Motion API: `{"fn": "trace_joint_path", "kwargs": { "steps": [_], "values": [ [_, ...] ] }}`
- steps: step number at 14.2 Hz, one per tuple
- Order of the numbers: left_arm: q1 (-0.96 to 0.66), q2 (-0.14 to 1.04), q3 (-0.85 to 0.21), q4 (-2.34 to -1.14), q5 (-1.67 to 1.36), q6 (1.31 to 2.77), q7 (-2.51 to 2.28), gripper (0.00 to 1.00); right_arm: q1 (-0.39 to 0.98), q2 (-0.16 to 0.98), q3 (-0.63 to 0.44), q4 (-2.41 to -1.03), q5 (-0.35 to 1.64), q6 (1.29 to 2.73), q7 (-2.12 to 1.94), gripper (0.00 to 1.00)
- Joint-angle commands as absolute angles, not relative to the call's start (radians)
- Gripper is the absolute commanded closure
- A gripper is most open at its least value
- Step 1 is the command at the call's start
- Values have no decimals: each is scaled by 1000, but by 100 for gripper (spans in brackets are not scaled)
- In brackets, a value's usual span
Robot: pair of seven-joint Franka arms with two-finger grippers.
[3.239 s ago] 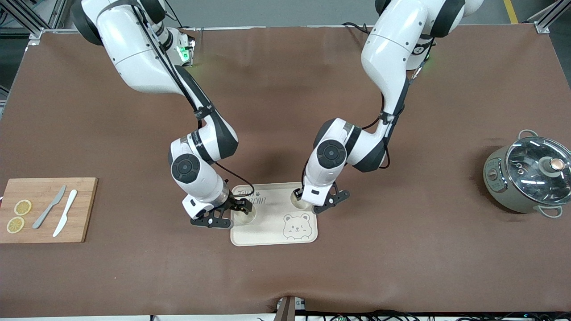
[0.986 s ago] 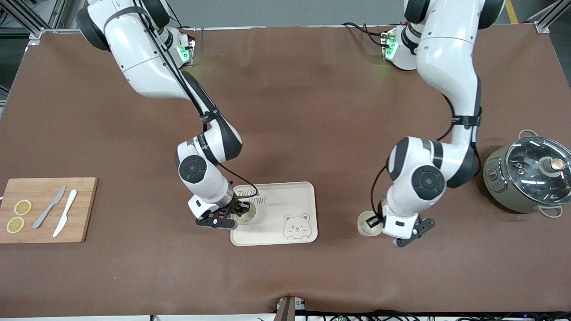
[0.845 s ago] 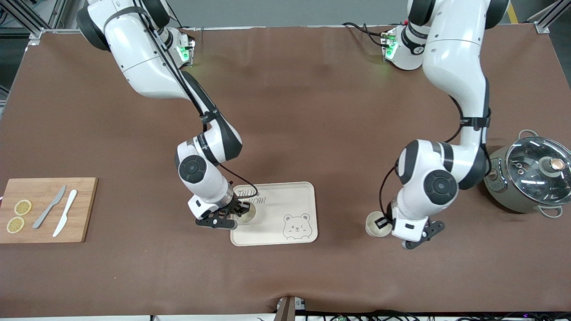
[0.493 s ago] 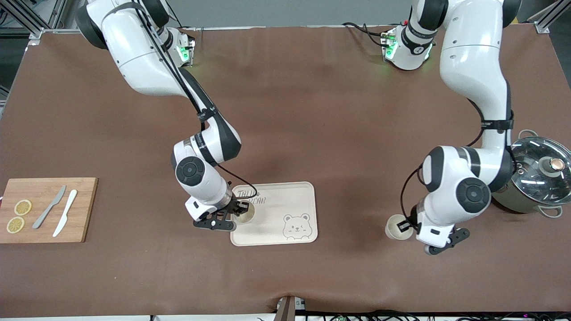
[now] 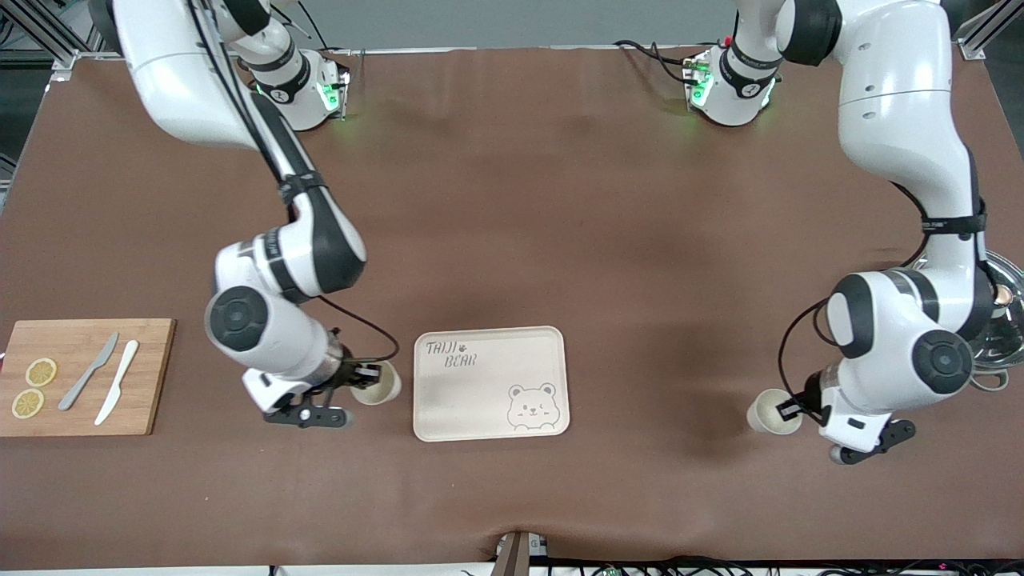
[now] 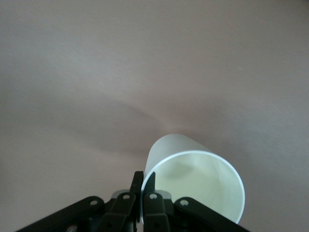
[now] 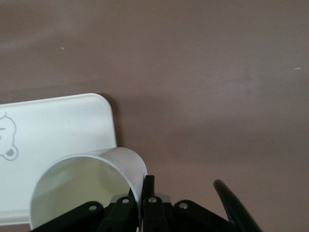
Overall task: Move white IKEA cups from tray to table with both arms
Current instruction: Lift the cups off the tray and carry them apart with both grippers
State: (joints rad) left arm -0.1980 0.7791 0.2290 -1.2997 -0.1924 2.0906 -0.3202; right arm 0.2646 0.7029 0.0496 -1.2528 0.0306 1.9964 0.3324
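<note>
My right gripper (image 5: 366, 374) is shut on the rim of one white IKEA cup (image 5: 378, 384) and holds it over the brown table cover, just off the tray's edge toward the right arm's end. In the right wrist view the gripper (image 7: 145, 187) pinches the cup's (image 7: 82, 186) wall, with the tray (image 7: 58, 128) beside it. My left gripper (image 5: 789, 410) is shut on the rim of the other white cup (image 5: 770, 411), over the table toward the left arm's end. In the left wrist view the gripper (image 6: 143, 182) pinches this cup's (image 6: 193, 186) wall.
The cream bear-print tray (image 5: 488, 388) lies mid-table with nothing on it. A wooden cutting board (image 5: 152, 376) with two lemon slices (image 5: 40, 372) and two knives (image 5: 118, 382) lies at the right arm's end. A lidded pot (image 5: 1000, 340) stands at the left arm's end, partly hidden by the left arm.
Both cups have left the tray. The left arm carried its cup toward the left arm's end near the pot. The right arm moved its cup off the tray toward the cutting board.
</note>
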Motion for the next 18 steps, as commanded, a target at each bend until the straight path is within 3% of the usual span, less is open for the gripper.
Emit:
{"fn": "trace_joint_path", "kwargs": {
  "steps": [1,5,12,14,18],
  "values": [
    [-172,775,222,-1316,-206,2082,-259,100,192,644,66,-1278,29,1930,195,100],
    [-141,805,219,-1316,-216,2083,-219,100,91,620,67,-1279,31,1868,-16,100],
    [-117,830,215,-1315,-218,2091,-174,97,-44,643,67,-1284,55,1899,-311,100],
    [-115,831,215,-1315,-218,2092,-158,61,-64,667,66,-1292,55,1930,-354,100],
    [-117,824,215,-1310,-218,2092,-156,22,-83,707,66,-1347,55,2065,-406,100]
  ]
}}
